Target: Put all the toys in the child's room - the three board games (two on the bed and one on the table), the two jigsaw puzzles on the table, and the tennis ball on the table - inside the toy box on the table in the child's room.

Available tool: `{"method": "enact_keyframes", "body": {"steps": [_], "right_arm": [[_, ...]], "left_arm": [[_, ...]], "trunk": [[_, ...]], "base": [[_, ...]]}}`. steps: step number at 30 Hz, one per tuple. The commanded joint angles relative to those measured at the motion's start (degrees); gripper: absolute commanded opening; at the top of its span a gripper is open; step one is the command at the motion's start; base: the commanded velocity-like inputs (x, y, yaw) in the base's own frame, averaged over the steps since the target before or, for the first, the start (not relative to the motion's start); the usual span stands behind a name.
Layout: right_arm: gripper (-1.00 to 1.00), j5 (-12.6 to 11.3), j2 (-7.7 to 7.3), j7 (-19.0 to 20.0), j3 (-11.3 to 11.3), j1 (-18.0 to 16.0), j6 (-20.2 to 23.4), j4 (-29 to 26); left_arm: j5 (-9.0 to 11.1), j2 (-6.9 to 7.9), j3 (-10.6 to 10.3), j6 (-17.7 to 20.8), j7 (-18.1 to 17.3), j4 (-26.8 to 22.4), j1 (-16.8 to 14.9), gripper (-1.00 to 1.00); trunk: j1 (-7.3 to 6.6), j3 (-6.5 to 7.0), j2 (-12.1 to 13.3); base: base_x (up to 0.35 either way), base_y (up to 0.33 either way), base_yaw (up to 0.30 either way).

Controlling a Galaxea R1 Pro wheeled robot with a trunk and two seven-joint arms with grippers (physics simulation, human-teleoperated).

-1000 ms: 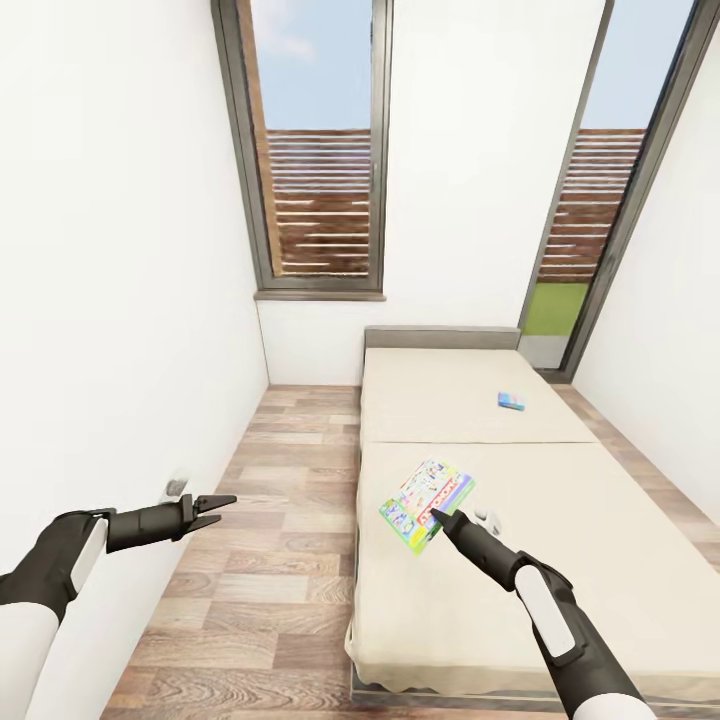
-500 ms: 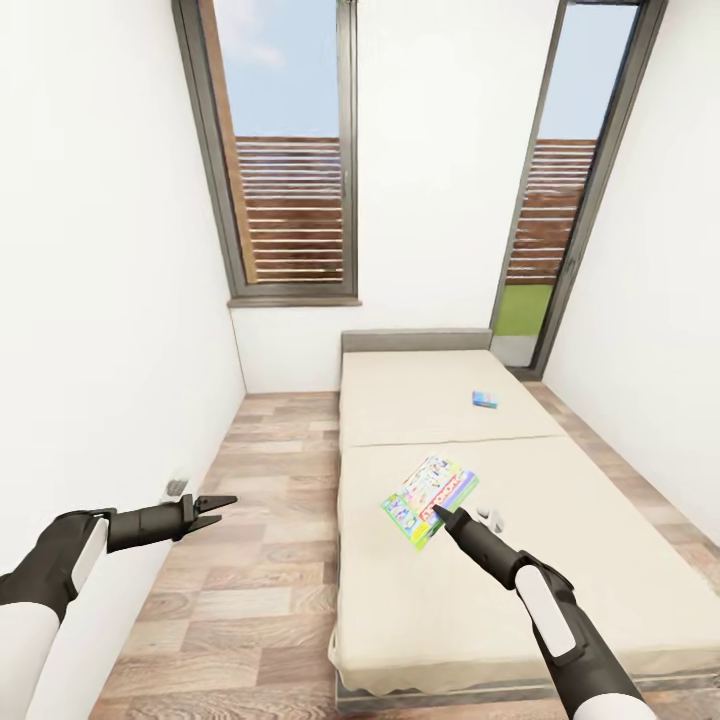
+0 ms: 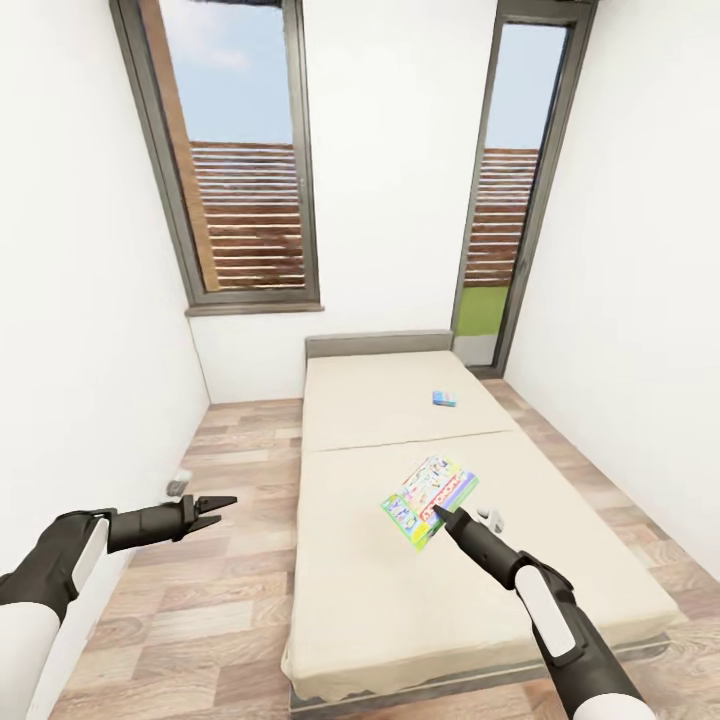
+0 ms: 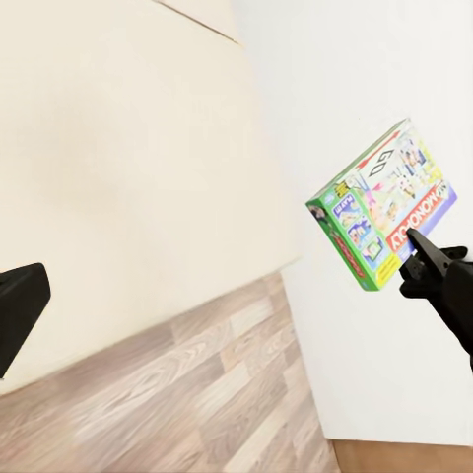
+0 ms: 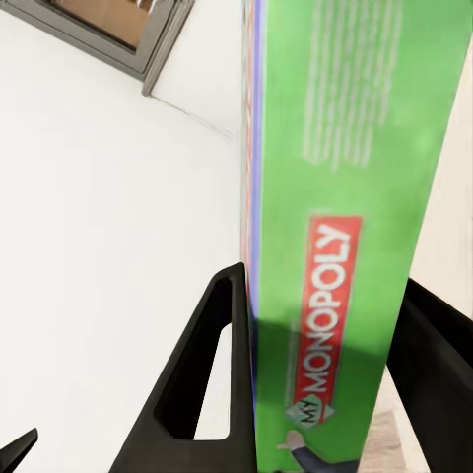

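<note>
Right gripper (image 3: pixel 440 514) grasps the large board game (image 3: pixel 428 501) above the bed (image 3: pixel 420 590); left gripper (image 3: pixel 218 507) spread, empty; small blue game (image 3: pixel 445 398) near the headboard.

The board game (image 5: pixel 335 246) carries "MY MONOPOLY" in white letters on a red band along its green edge, and "MONOPOLY" also reads on its printed face.

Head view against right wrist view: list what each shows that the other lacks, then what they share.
Head view alone: small blue game, left tool's open pair of jaws.
Right wrist view alone: the box's green edge with the Monopoly logo, a finger on each side.
Shared: Monopoly box, bed, wood floor, right tool, a tip of the left tool, window, white wall.
</note>
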Motion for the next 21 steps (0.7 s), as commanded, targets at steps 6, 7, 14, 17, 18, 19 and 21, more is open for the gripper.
{"method": "enact_keyframes", "body": {"steps": [6,7,14,17,18,19,21], "right_arm": [[-1.0,-0.46,0.07,-0.45,-0.09,-0.06,0.04,0.18],[-1.0,-0.46,0.08,-0.49,-0.08,-0.06,0.02,0.22],[-1.0,-0.53,0.08,-0.56,-0.21,-0.06,-0.01,0.27],[-1.0,-0.53,0.08,-0.57,-0.18,-0.06,-0.02,0.34],[-1.0,-0.53,0.08,-0.57,-0.17,-0.06,-0.02,0.35],[-1.0,-0.53,0.08,-0.57,-0.15,-0.06,-0.02,0.36],[-1.0,-0.54,0.08,-0.57,-0.15,-0.06,-0.01,0.36]], "left_arm": [[0.09,0.0,0.02,0.35,-0.09,-0.01,-0.05,1.0],[0.09,0.02,0.03,0.34,-0.09,-0.01,-0.05,1.0],[0.09,0.0,-0.04,0.36,-0.09,-0.01,-0.05,1.0],[0.09,0.05,-0.01,0.37,-0.13,-0.01,-0.05,1.0],[0.09,0.06,0.02,0.37,-0.16,-0.01,-0.08,1.0],[0.09,0.06,0.03,0.37,-0.16,-0.01,-0.07,1.0],[0.09,0.05,0.02,0.37,-0.14,-0.01,-0.05,1.0]], "trunk": [[0.04,-0.17,-0.14],[0.04,-0.21,-0.14],[0.04,-0.52,-0.14],[0.04,-0.64,-0.14],[0.04,-0.68,-0.14],[0.04,-0.72,-0.14],[0.04,-0.79,-0.14]], "base": [[0.0,-0.295,-0.043],[0.0,-0.295,-0.151],[0.0,-0.295,-0.208],[0.0,-0.295,-0.241],[0.0,-0.295,-0.245],[0.0,-0.295,-0.246],[0.0,-0.295,-0.247]]}}
